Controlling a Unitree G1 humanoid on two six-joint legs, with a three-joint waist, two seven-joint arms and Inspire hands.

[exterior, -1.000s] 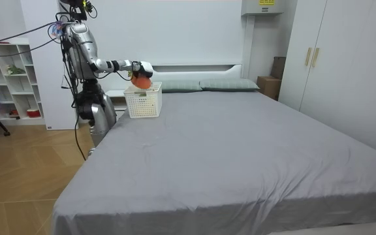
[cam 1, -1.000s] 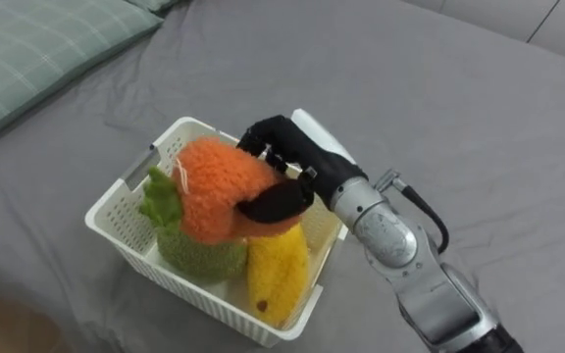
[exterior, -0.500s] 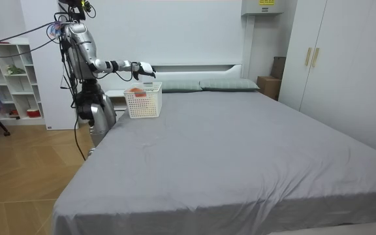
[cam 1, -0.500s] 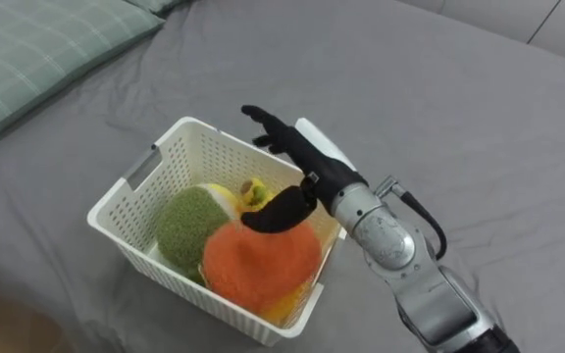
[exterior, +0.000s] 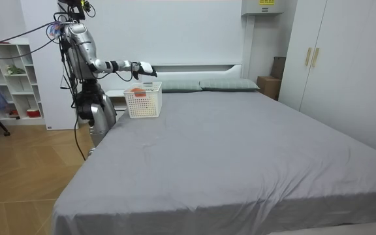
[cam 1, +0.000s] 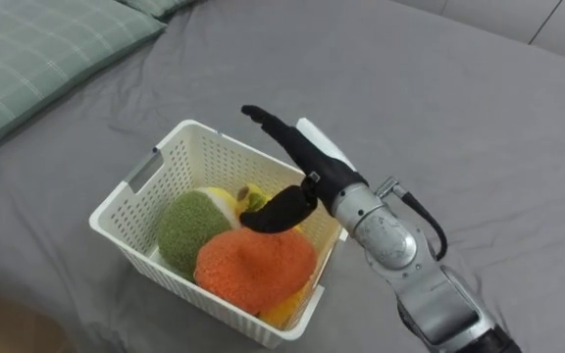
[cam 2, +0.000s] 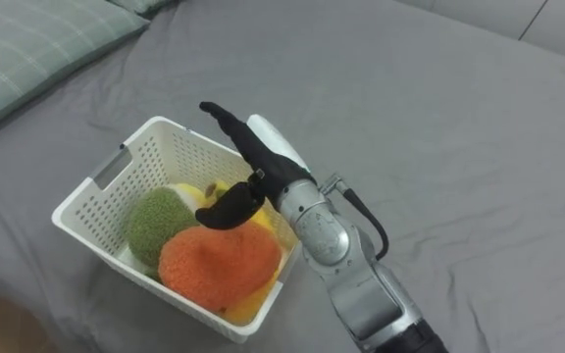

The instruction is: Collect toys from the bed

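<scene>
Bed point(cam 1: 479, 108), one basket point(cam 1: 214, 157), three toys point(cam 1: 255, 270), right hand point(cam 1: 297, 157)

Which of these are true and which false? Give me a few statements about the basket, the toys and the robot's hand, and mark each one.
1. The orange toy lies inside the basket. True.
2. The right hand is closed around the orange toy. False: its fingers are straight, and the hand is open above the basket.
3. The basket stands on the floor. False: it stands on the grey bed.
4. A green toy lies in the basket beside the orange one. True.
</scene>
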